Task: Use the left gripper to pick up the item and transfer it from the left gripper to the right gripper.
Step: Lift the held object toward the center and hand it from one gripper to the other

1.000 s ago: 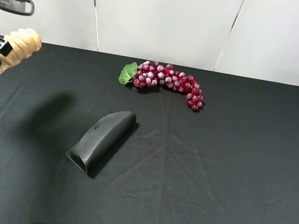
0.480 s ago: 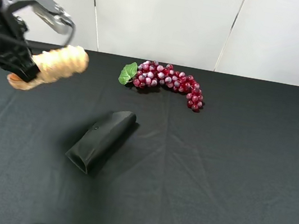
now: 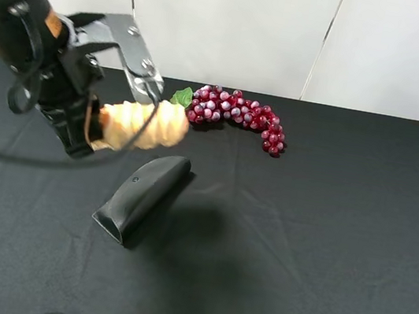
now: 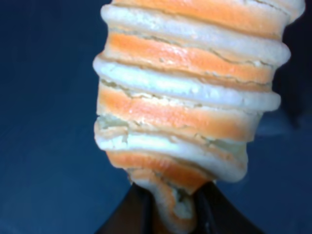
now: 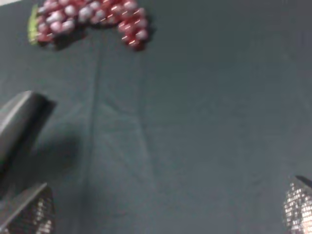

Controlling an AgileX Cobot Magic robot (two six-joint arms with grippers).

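Observation:
My left gripper, on the bulky black arm with a silver plate, is shut on the tapered end of the item, a tan ridged bread roll. It holds the roll in the air above the black cloth, just left of and above the black handle-shaped piece. In the left wrist view the roll fills the frame, its end pinched at my left gripper. My right gripper is out of the exterior high view. In the right wrist view its fingertips stand wide apart, open and empty above bare cloth.
A black curved handle-shaped piece lies left of centre on the cloth and also shows in the right wrist view. A red grape bunch with a green leaf lies at the back middle, also in the right wrist view. A white wall stands behind the table.
My left arm has swung in from the left edge toward the middle, carrying the roll to the right and slightly lower, closer to the grapes and the black piece.

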